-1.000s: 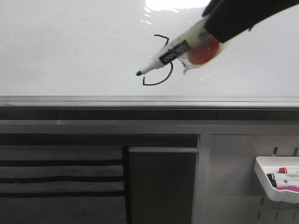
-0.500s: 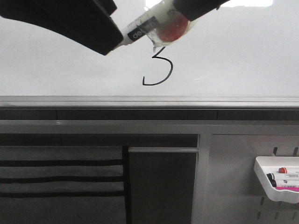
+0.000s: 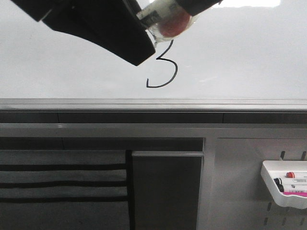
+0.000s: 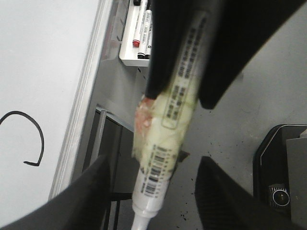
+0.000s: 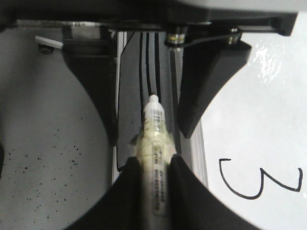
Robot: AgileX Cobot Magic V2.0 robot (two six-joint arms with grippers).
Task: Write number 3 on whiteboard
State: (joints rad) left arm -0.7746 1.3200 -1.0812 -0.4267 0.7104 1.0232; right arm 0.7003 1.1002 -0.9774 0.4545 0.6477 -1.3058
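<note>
The number 3 (image 3: 163,68) is drawn in thin black line on the whiteboard (image 3: 249,57); its top is hidden behind the arms. It also shows in the right wrist view (image 5: 259,182), and its lower hook shows in the left wrist view (image 4: 29,139). My right gripper (image 3: 194,5) is shut on a white marker (image 3: 160,13) wrapped in yellowish tape, held off the board above the 3. My left gripper (image 4: 153,203) is open, its fingers (image 4: 81,201) on either side of the marker's (image 4: 165,143) front end without touching it. In the front view the left gripper (image 3: 136,48) hides the marker's tip.
A grey metal rail (image 3: 153,104) runs along the board's lower edge, with dark panels below it. A white tray (image 3: 283,186) holding spare markers hangs on the grey pegboard at lower right; it also shows in the left wrist view (image 4: 128,60).
My right gripper lifted the marker up and away from the finished 3. My left gripper came in from the left and now straddles the marker's front end.
</note>
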